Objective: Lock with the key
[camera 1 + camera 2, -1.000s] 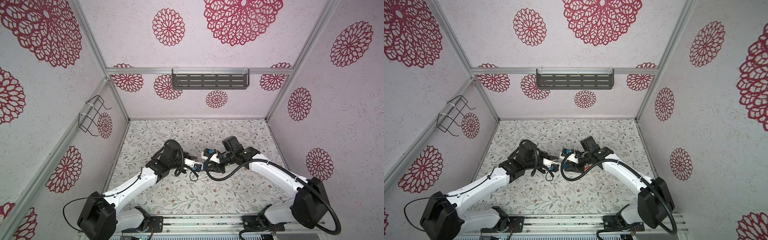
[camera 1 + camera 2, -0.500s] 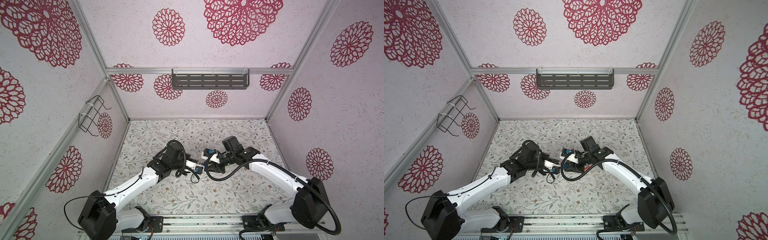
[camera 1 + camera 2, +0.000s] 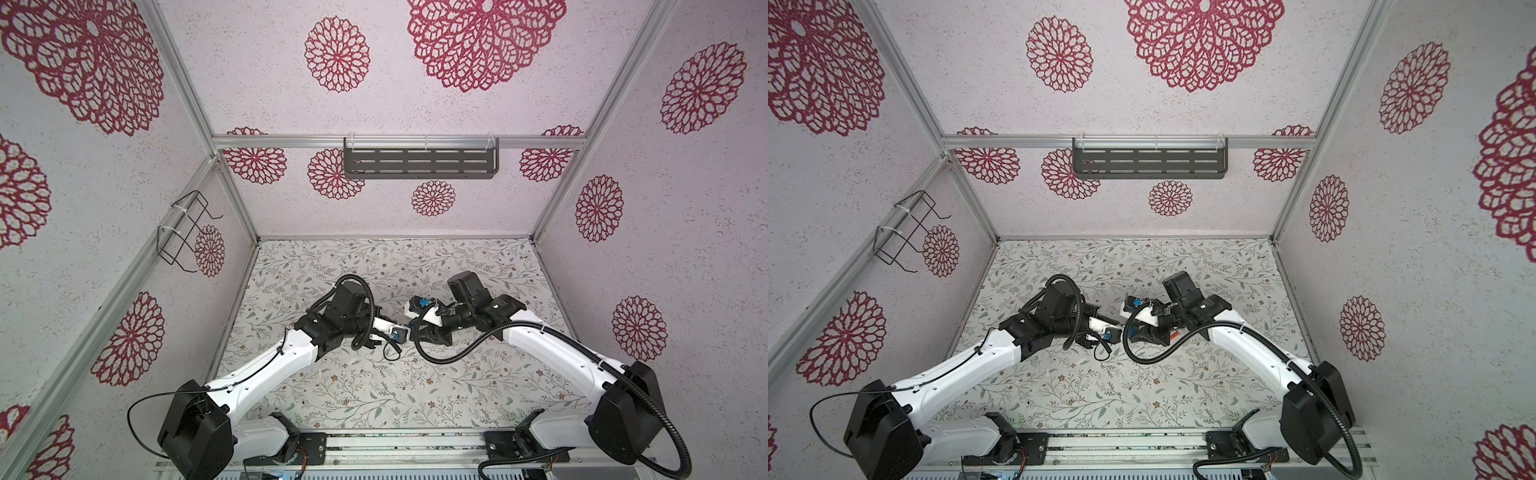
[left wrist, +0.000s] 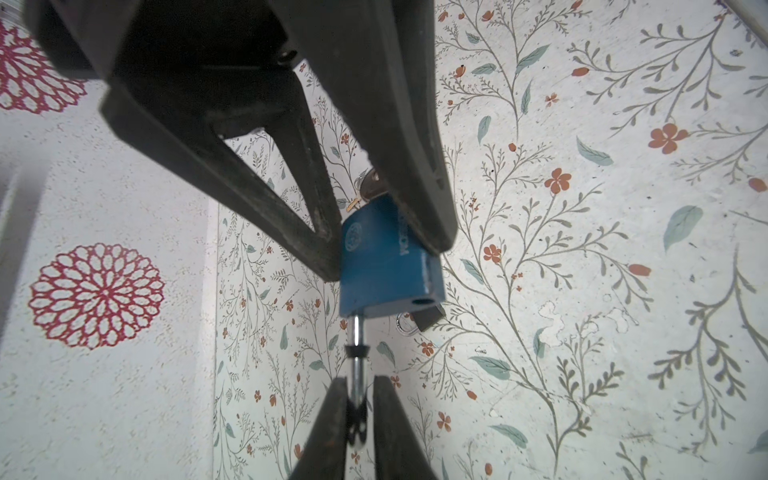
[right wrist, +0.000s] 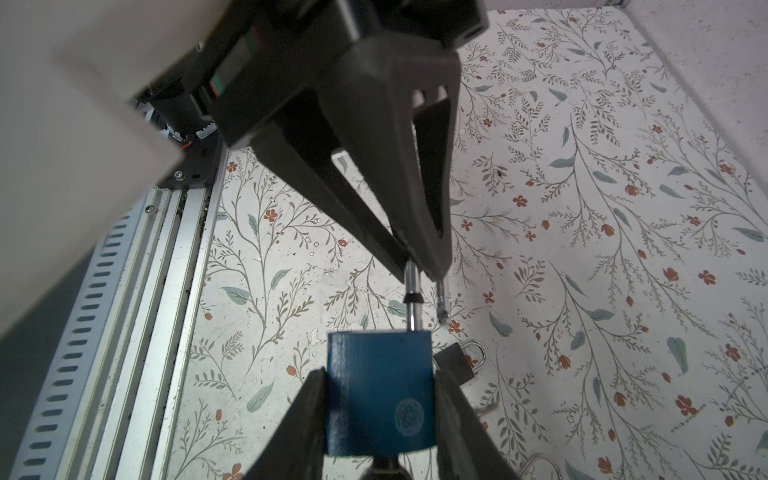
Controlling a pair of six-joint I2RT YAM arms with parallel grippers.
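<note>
A blue padlock (image 5: 380,399) hangs above the floral table, with my right gripper (image 5: 380,374) shut on its body from both sides. Its silver shackle (image 4: 355,336) stands raised out of the body, and its free end (image 5: 442,307) is outside its hole. My left gripper (image 4: 359,380) is shut on the shackle's top. The key (image 4: 368,189), with a dark head and a ring, sticks out of the padlock's underside. In both top views the two grippers meet at mid-table around the padlock (image 3: 1132,331).
A small dark padlock (image 5: 457,361) with a silver shackle lies on the table just below the blue one. The aluminium rail (image 5: 166,291) runs along the table's front edge. A grey shelf (image 3: 419,162) and a wire basket (image 3: 183,232) hang on the walls.
My left gripper has closed on the shackle. The right arm has held still with the padlock.
</note>
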